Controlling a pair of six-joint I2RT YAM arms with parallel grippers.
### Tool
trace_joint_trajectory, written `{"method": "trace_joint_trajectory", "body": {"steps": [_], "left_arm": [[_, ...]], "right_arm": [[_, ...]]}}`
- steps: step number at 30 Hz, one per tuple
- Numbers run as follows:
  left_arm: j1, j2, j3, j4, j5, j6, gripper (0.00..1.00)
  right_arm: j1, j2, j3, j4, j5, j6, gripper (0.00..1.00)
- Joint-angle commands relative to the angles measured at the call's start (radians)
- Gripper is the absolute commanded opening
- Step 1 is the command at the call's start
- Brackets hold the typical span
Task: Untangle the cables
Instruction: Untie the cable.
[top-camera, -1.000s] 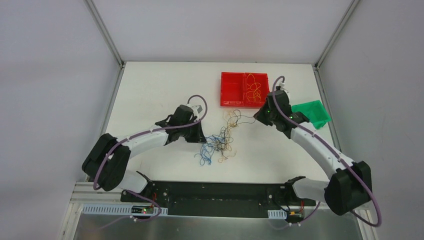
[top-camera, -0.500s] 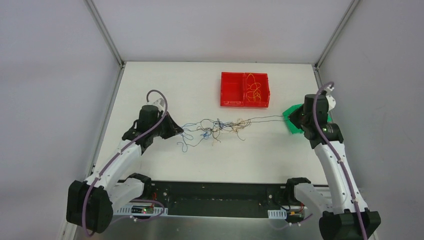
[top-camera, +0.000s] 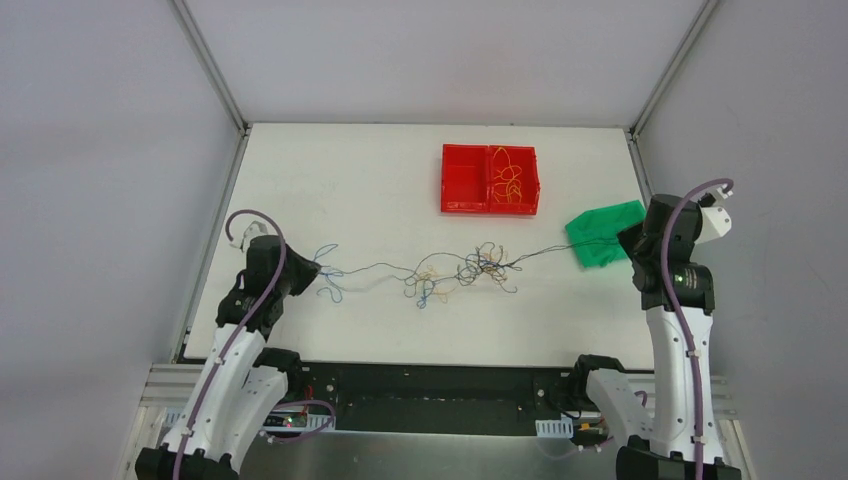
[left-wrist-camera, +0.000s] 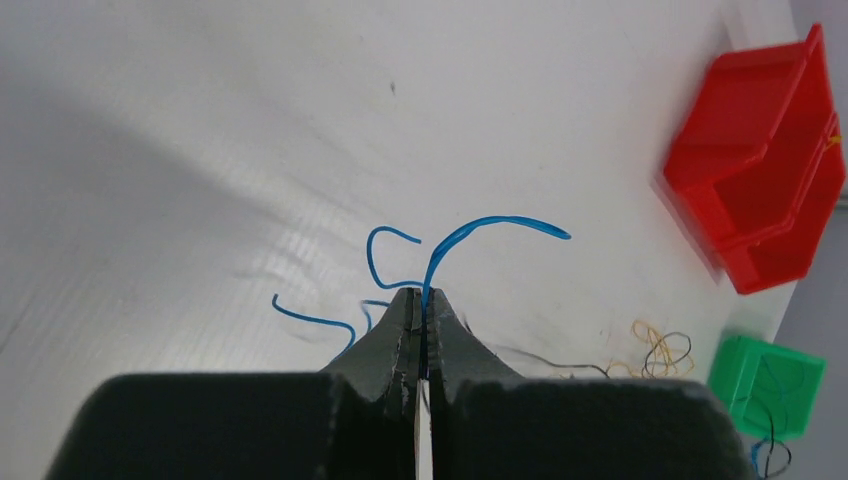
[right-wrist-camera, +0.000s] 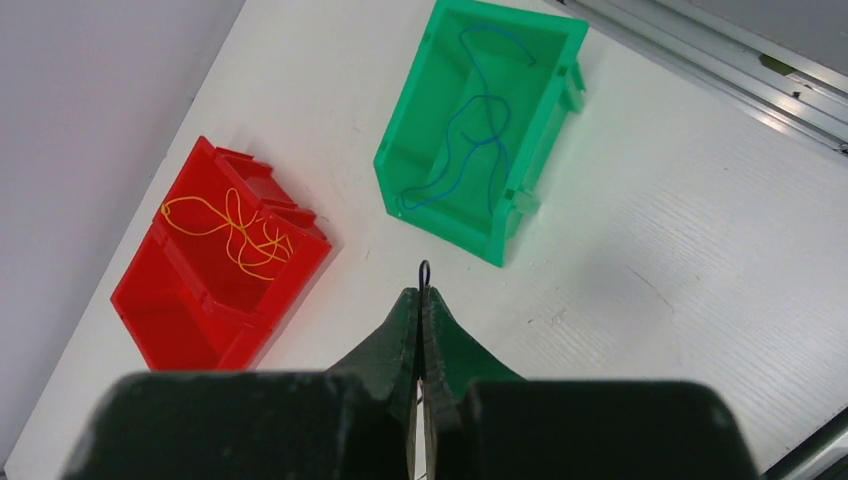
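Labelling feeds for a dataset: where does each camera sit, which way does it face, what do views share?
Top external: above, behind the arm bases, looking down on the white table; both arms show, thin tangled cables strung between left gripper and right gripper.
Left wrist: on that arm, looking across the table past shut fingers pinching a blue strand.
Right wrist: looking down past shut fingers pinching a dark strand.
Shared by both wrists: red plastic bin, green plastic bin.
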Motion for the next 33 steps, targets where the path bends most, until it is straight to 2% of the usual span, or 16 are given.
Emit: {"method": "trace_joint_trajectory", "body": {"steps": [1,3,6,10,11,13,17,19,23,25,27,28,30,33], "left_arm": [[0.017,-0.109,-0.017,-0.103,-0.211,-0.090,0.00],[0.018,-0.129,-0.011,-0.101,-0.215,-0.082,0.00],[0.017,-0.115,0.031,-0.094,-0.183,-0.029,0.00],[0.016,-0.075,0.072,-0.042,-0.045,0.068,0.00],[0.016,-0.066,0.078,-0.019,-0.008,0.080,0.00],[0.015,-0.041,0.080,0.019,0.069,0.082,0.00],[0.000,0.043,0.098,0.091,0.209,0.110,0.00],[-0.018,0.078,0.129,0.106,0.260,0.141,0.00],[-0.072,0.115,0.183,0.121,0.289,0.170,0.00],[-0.094,0.127,0.219,0.128,0.312,0.175,0.00],[-0.114,0.139,0.254,0.133,0.342,0.185,0.00],[-0.122,0.141,0.269,0.135,0.355,0.192,0.00],[-0.133,0.145,0.302,0.137,0.388,0.209,0.00],[-0.136,0.141,0.337,0.137,0.425,0.220,0.00]], "right_arm": [[-0.035,-0.020,0.016,-0.023,0.078,0.034,0.00],[-0.036,-0.017,0.016,-0.015,0.053,0.031,0.00],[-0.036,-0.030,-0.017,0.047,-0.108,-0.003,0.00],[-0.026,-0.055,-0.095,0.171,-0.465,-0.057,0.00],[-0.010,-0.056,-0.111,0.184,-0.509,-0.046,0.00],[0.050,-0.054,-0.135,0.206,-0.552,-0.050,0.00],[0.241,-0.020,-0.126,0.168,-0.478,-0.090,0.00],[0.328,0.033,-0.113,0.147,-0.497,-0.144,0.14],[0.554,0.149,-0.115,0.163,-0.494,-0.205,0.30],[0.656,0.167,-0.141,0.254,-0.455,-0.215,0.42],[0.734,0.169,-0.180,0.370,-0.439,-0.218,0.63],[0.752,0.175,-0.191,0.430,-0.458,-0.222,0.69],[0.789,0.214,-0.190,0.528,-0.510,-0.246,0.74],[0.858,0.300,-0.159,0.625,-0.534,-0.304,0.75]]}}
